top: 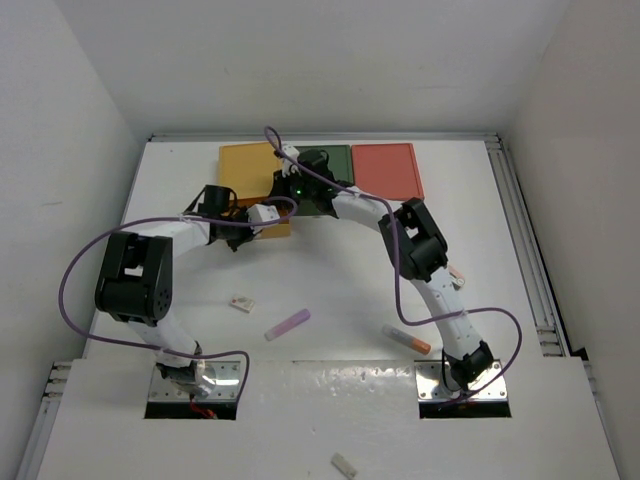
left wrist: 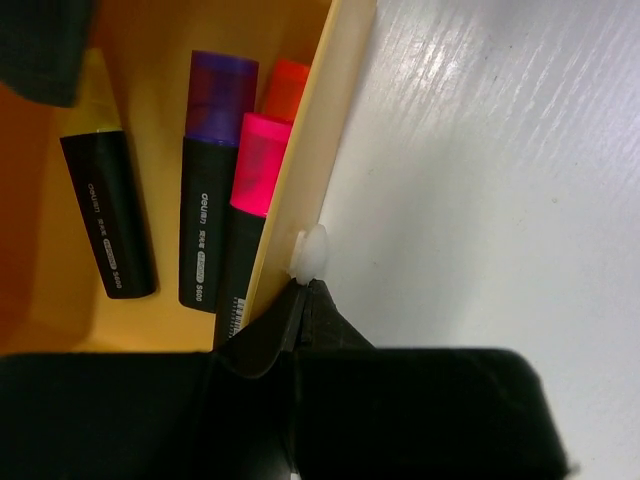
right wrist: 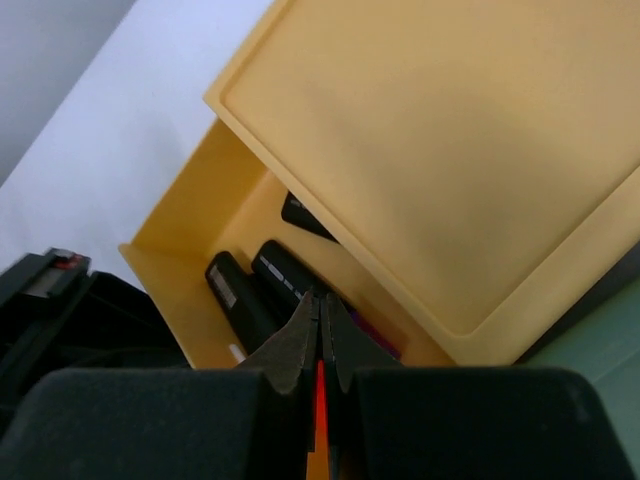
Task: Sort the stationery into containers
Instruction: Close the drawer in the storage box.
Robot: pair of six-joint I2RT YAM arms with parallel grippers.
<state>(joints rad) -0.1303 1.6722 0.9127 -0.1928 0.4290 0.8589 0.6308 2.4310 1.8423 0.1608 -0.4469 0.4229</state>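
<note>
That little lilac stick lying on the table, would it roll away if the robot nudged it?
Probably, if pushed sideways: the lilac stick looks round and slim, lying flat on the smooth white table. It lies straight, so likely stiff. Being so small, it is likely light.

The left arm (top: 135,275) and right arm (top: 420,248) are white with black joints — purple cables (top: 62,285) looping off each.
</note>
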